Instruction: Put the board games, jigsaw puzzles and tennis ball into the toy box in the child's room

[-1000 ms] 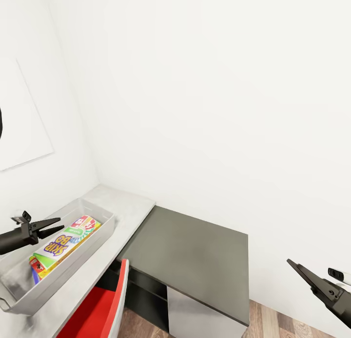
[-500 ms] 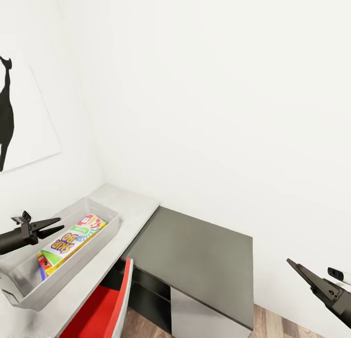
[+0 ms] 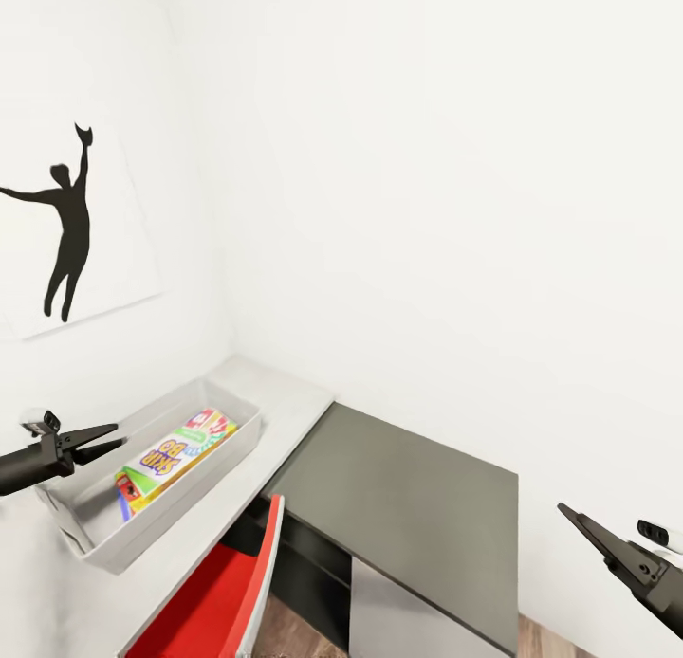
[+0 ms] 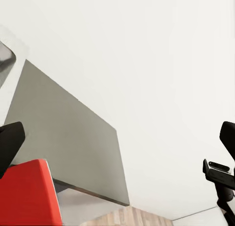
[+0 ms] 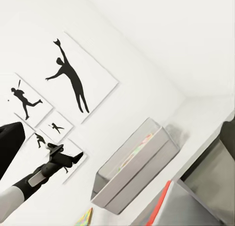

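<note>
The light grey toy box point(image 3: 194, 508) stands on the pale table point(image 3: 289, 407) in the corner of the child's room. A colourful board game point(image 3: 177, 454) printed "Skip-Bo" lies flat inside it. My left gripper point(image 3: 106, 442) is open and empty, and its tips overlap the box's left end in the head view. From the right wrist view, the toy box point(image 5: 139, 174) stands apart from the left gripper point(image 5: 66, 159), and a colourful sliver point(image 5: 85, 217) shows at the picture's edge. My right gripper point(image 3: 569, 516) hangs open and empty, far to the right.
A low cabinet with a dark grey top point(image 3: 408, 502) adjoins the table on the right. A red chair point(image 3: 213, 592) stands in front of the table. Black silhouette pictures point(image 3: 71, 227) hang on the white wall. Wood floor point(image 3: 294, 639) shows below.
The whole head view has swung left: the toy box and cabinet sit further right in the picture and the silhouette picture has come into view. Both grippers hold their places.
</note>
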